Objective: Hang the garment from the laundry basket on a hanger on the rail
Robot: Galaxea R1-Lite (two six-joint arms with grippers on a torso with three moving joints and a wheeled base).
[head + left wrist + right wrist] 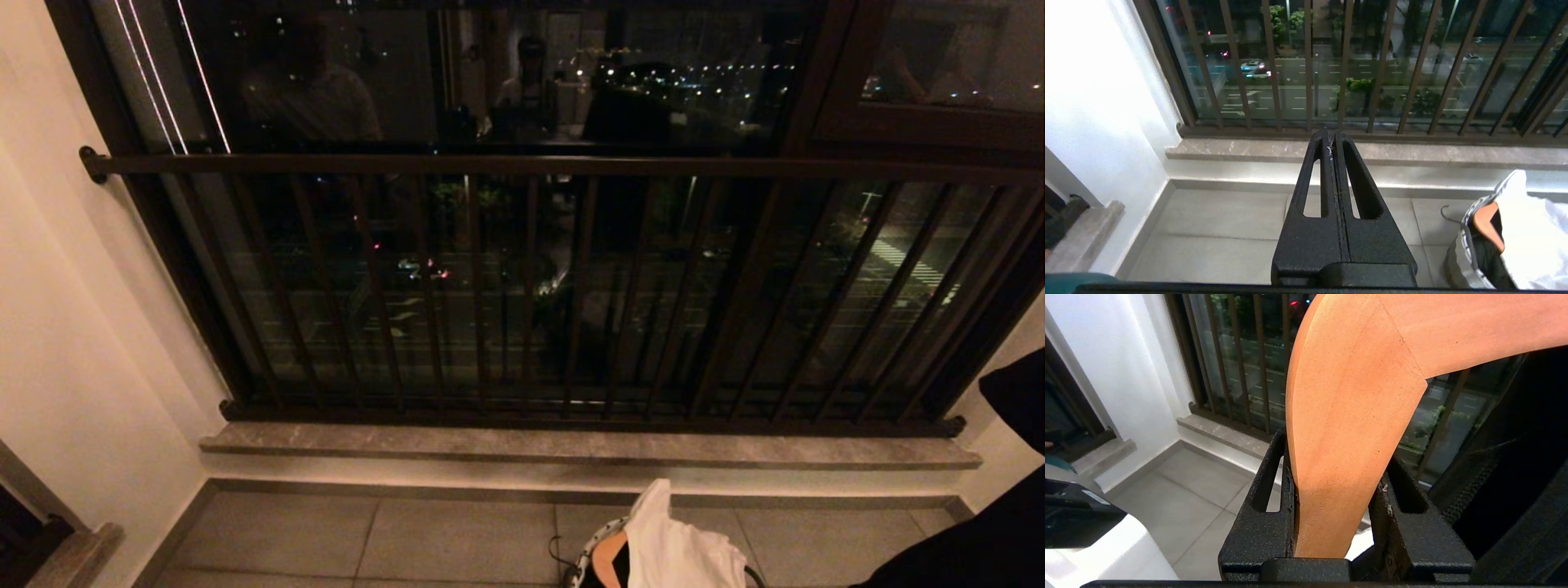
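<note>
The right hand point(1337, 490), clamped on a curved orange-brown wooden hanger point(1355, 416) carrying a dark garment point(1515, 457), should lift steadily, keeping the hanger level, toward the unseen rail.

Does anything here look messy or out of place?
Only mildly: a white cloth spills over the rim of the laundry basket, with a wooden hanger stuck in beside it. A dark garment hangs at the right. No spills or damage.
</note>
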